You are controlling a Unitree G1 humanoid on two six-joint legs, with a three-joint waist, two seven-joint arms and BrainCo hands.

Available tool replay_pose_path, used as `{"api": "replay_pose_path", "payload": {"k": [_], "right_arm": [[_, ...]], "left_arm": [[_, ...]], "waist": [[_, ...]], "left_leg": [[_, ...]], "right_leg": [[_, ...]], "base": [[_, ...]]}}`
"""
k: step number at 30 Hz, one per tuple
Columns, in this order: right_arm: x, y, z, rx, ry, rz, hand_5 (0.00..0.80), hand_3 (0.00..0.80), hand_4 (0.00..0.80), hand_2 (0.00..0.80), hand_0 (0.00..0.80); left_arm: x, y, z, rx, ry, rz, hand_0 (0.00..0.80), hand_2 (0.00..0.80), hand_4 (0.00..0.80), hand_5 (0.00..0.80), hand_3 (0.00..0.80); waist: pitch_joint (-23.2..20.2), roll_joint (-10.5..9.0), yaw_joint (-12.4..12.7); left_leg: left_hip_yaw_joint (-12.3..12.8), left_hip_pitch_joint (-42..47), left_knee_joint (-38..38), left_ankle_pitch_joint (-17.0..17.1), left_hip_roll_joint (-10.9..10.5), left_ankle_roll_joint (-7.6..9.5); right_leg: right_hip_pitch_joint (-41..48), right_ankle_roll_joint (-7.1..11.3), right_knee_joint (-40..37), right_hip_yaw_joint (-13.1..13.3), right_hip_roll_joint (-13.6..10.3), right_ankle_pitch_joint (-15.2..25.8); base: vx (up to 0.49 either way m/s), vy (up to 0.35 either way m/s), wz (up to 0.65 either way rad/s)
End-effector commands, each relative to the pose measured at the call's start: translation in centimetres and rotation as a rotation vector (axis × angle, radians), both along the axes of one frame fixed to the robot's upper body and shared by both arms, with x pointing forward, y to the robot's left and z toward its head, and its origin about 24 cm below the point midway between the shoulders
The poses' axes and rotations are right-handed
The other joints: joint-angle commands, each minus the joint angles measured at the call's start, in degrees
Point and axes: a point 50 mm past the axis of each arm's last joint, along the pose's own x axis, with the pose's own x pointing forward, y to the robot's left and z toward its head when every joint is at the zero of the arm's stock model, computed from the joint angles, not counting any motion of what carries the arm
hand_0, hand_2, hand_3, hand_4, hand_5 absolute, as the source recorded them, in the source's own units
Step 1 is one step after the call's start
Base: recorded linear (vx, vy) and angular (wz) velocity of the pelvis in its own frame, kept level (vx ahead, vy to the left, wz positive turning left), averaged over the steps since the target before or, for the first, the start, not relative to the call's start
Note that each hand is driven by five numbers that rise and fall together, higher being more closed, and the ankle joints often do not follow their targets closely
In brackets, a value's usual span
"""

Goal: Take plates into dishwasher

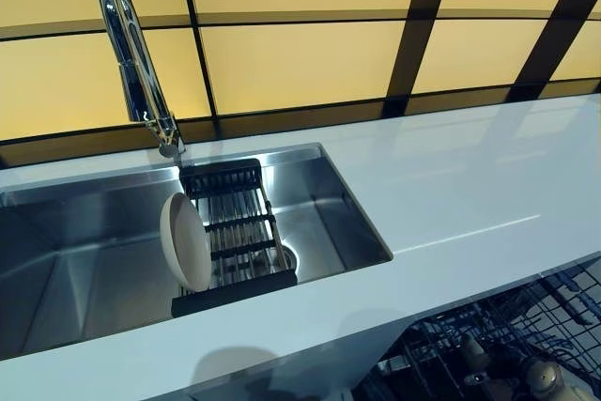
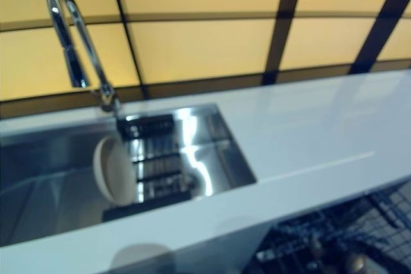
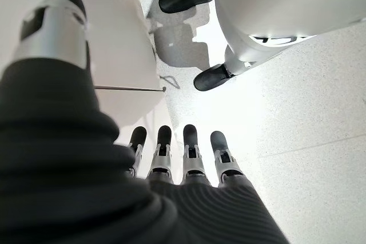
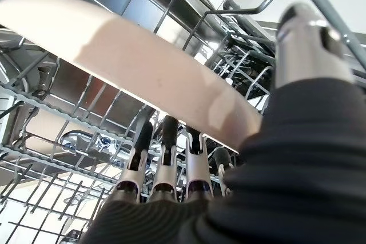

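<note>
A beige plate is between the thumb and straight fingers of my right hand, which is opening to let it go. It hangs tilted just above the wire tines of the dishwasher rack; I cannot tell whether it touches them. That rack shows below the counter edge at the lower right of the eye views. Another beige plate stands on edge in the black dish rack inside the steel sink. My left hand points down at the floor, fingers straight, holding nothing.
A tall chrome faucet arches over the sink's back edge. The white counter runs to the right of the sink, with yellow tiled wall behind. A white cabinet side stands close beside my left hand.
</note>
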Motion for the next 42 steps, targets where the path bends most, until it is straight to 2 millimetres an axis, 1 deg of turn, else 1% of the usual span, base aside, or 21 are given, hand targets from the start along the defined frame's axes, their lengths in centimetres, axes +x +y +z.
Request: {"api": "replay_pose_path", "payload": {"k": [1,10,14,15,16,18,19,20,22,24,25,26,28,32,33,34,36,38,40,41,42], "right_arm": [[1.8,-0.6,1.9,-0.022,-0.071,-0.009,0.0,0.0,0.0,0.0,0.0],[1.9,-2.0,3.7,-0.057,-0.084,-0.02,0.0,0.0,0.0,0.0,0.0],[2.1,-3.0,4.9,-0.084,-0.093,-0.034,0.0,0.0,0.0,0.0,0.0],[2.2,-3.5,5.6,-0.098,-0.103,-0.042,0.0,0.0,0.0,0.0,0.0],[2.2,-3.5,5.6,-0.098,-0.103,-0.042,0.0,0.0,0.0,0.0,0.0],[2.4,-4.4,7.0,-0.116,-0.123,-0.059,0.0,0.0,0.0,0.0,0.0],[2.6,-5.1,8.3,-0.132,-0.142,-0.073,0.0,0.0,0.0,0.0,0.0],[2.6,-5.2,8.5,-0.137,-0.15,-0.076,0.0,0.0,0.0,0.0,0.0],[3.0,-6.2,10.9,-0.154,-0.186,-0.09,0.0,0.0,0.0,0.0,0.0],[3.2,-6.7,12.2,-0.169,-0.209,-0.099,0.0,0.0,0.0,0.0,0.0],[3.4,-7.2,13.9,-0.181,-0.233,-0.107,0.0,0.0,0.0,0.0,0.0],[3.5,-7.5,14.8,-0.183,-0.249,-0.118,0.0,0.0,0.0,0.0,0.0],[3.5,-7.9,15.7,-0.188,-0.258,-0.132,0.0,0.0,0.0,0.0,0.0],[2.6,-9.7,18.1,-0.202,-0.234,-0.195,0.0,0.0,0.0,0.0,0.0],[2.2,-10.4,19.0,-0.209,-0.238,-0.216,0.0,0.0,0.0,0.0,0.0],[2.2,-10.5,19.1,-0.211,-0.239,-0.221,0.0,0.0,0.0,0.0,0.0],[1.5,-11.8,20.7,-0.256,-0.236,-0.278,0.0,0.0,0.0,0.0,0.0],[1.2,-12.3,21.4,-0.257,-0.239,-0.309,0.0,0.0,0.0,0.0,0.0],[0.9,-13.1,23.2,-0.269,-0.272,-0.372,0.0,0.0,0.0,0.0,0.0],[0.9,-13.2,23.4,-0.276,-0.282,-0.379,0.0,0.0,0.0,0.0,0.0],[0.9,-13.5,24.3,-0.294,-0.299,-0.391,0.0,0.0,0.0,0.0,0.0]], "left_arm": [[0.6,1.4,0.5,0.039,-0.008,0.015,0.0,0.0,0.0,0.0,0.0],[0.4,1.7,0.5,0.049,-0.001,0.025,0.0,0.0,0.0,0.0,0.0],[0.5,1.7,0.5,0.053,-0.001,0.029,0.0,0.0,0.0,0.0,0.0],[0.4,1.8,0.6,0.054,0.0,0.03,0.0,0.0,0.0,0.0,0.0],[0.4,1.8,0.6,0.054,0.0,0.029,0.0,0.0,0.0,0.0,0.0],[0.4,1.9,0.6,0.058,-0.001,0.032,0.0,0.0,0.0,0.0,0.0],[0.4,2.1,0.6,0.062,0.001,0.034,0.0,0.0,0.0,0.0,0.0],[0.4,2.1,0.7,0.062,0.001,0.033,0.0,0.0,0.0,0.0,0.0],[0.4,2.3,0.7,0.066,0.002,0.044,0.0,0.0,0.0,0.0,0.0],[0.5,2.3,0.8,0.065,0.001,0.05,0.0,0.0,0.0,0.0,0.0],[0.5,2.4,0.8,0.066,0.0,0.06,0.0,0.0,0.0,0.0,0.0],[0.5,2.5,0.8,0.067,-0.001,0.066,0.0,0.0,0.0,0.0,0.0],[0.5,2.5,0.8,0.066,-0.001,0.073,0.0,0.0,0.0,0.0,0.0],[0.3,2.7,0.8,0.069,0.0,0.091,0.0,0.0,0.0,0.0,0.0],[0.2,2.8,0.8,0.072,0.002,0.096,0.0,0.0,0.0,0.0,0.0],[0.2,2.7,0.8,0.073,0.003,0.096,0.0,0.0,0.0,0.0,0.0],[0.0,2.8,0.8,0.079,0.009,0.096,0.0,0.0,0.0,0.0,0.0],[-0.1,2.9,0.8,0.081,0.011,0.096,0.0,0.0,0.0,0.0,0.0],[-0.1,3.0,0.8,0.085,0.018,0.092,0.0,0.0,0.0,0.0,0.0],[-0.1,3.0,0.8,0.085,0.019,0.092,0.0,0.0,0.0,0.0,0.0],[-0.1,3.1,0.8,0.086,0.022,0.09,0.0,0.0,0.0,0.0,0.0]], "waist": [[-0.74,-2.59,0.64],[-0.96,-3.03,0.15],[-1.0,-3.31,-0.16],[-0.97,-3.4,-0.3],[-0.95,-3.38,-0.28],[-0.86,-3.58,-0.53],[-0.81,-3.76,-0.8],[-0.78,-3.79,-0.82],[-0.71,-4.11,-1.41],[-0.66,-4.26,-1.76],[-0.77,-4.47,-2.12],[-0.8,-4.57,-2.29],[-0.89,-4.69,-2.48],[-1.31,-5.24,-2.82],[-1.57,-5.51,-2.88],[-1.61,-5.52,-2.87],[-1.93,-5.98,-2.6],[-2.0,-6.14,-2.44],[-2.23,-6.41,-2.03],[-2.27,-6.44,-1.96],[-2.4,-6.54,-1.65]], "left_leg": [[-4.95,-0.95,-0.03,-1.54,-1.48,0.78],[-4.2,-0.67,-0.03,-1.57,-1.13,0.75],[-4.05,-0.61,-0.03,-1.56,-1.08,0.77],[-3.97,-0.5,-0.03,-1.58,-1.06,0.77],[-3.97,-0.49,-0.03,-1.58,-1.06,0.77],[-3.79,-0.4,-0.03,-1.56,-0.96,0.74],[-3.64,-0.34,-0.03,-1.57,-0.88,0.72],[-3.61,-0.32,-0.03,-1.58,-0.87,0.73],[-3.33,-0.21,-0.03,-1.52,-0.82,0.75],[-3.17,-0.06,-0.03,-1.54,-0.8,0.77],[-3.01,-0.05,-0.03,-1.55,-0.78,0.79],[-2.91,-0.02,-0.03,-1.58,-0.78,0.81],[-2.73,0.05,-0.03,-1.61,-0.74,0.82],[-2.56,-0.03,-0.03,-1.61,-0.74,0.88],[-2.56,-0.05,-0.03,-1.62,-0.73,0.88],[-2.56,-0.06,-0.03,-1.61,-0.72,0.87],[-2.65,-0.13,-0.03,-1.65,-0.62,0.87],[-2.69,-0.2,-0.03,-1.58,-0.58,0.82],[-3.05,-0.32,-0.03,-1.59,-0.64,0.79],[-3.1,-0.35,-0.03,-1.59,-0.64,0.78],[-3.29,-0.41,-0.03,-1.58,-0.69,0.75]], "right_leg": [[0.66,6.2,0.26,-2.9,-2.07,1.33],[0.76,6.19,0.23,-2.5,-1.82,1.38],[0.77,6.12,0.22,-2.12,-1.58,1.48],[0.82,6.1,0.21,-1.99,-1.5,1.54],[0.83,6.1,0.21,-1.98,-1.5,1.54],[0.82,6.12,0.24,-1.72,-1.36,1.67],[0.81,6.09,0.22,-1.48,-1.23,1.78],[0.82,6.08,0.22,-1.44,-1.21,1.79],[0.73,6.05,0.31,-0.99,-0.91,2.0],[0.69,6.03,0.36,-0.68,-0.74,2.11],[0.71,6.0,0.32,-0.37,-0.55,2.16],[0.71,5.98,0.31,-0.19,-0.43,2.17],[0.75,5.96,0.31,0.01,-0.34,2.16],[0.69,5.89,0.32,0.46,0.03,2.17],[0.72,5.88,0.26,0.53,0.09,2.16],[0.71,5.88,0.26,0.54,0.1,2.16],[0.72,5.85,0.15,0.5,0.18,2.12],[0.76,5.85,0.15,0.45,0.25,2.13],[0.81,5.77,0.15,0.41,0.32,2.02],[0.82,5.77,0.15,0.38,0.33,2.0],[0.89,5.73,0.15,0.28,0.39,1.91]], "base": [[0.0,0.0,0.0],[0.0,0.0,0.0],[0.0,0.0,0.0],[0.0,0.0,0.0],[0.0,0.0,0.0],[0.0,0.0,0.0],[0.0,0.0,0.0],[0.0,0.0,0.0],[0.0,0.0,0.0],[0.002,0.004,-0.02],[0.004,0.012,-0.09],[0.003,0.011,-0.1],[0.003,0.009,-0.08],[0.007,0.011,-0.08],[0.0,0.0,0.0],[0.0,0.0,0.0],[0.0,0.0,0.0],[0.0,0.0,0.0],[0.0,0.0,0.0],[0.0,0.0,0.0],[0.0,0.0,0.0]]}}
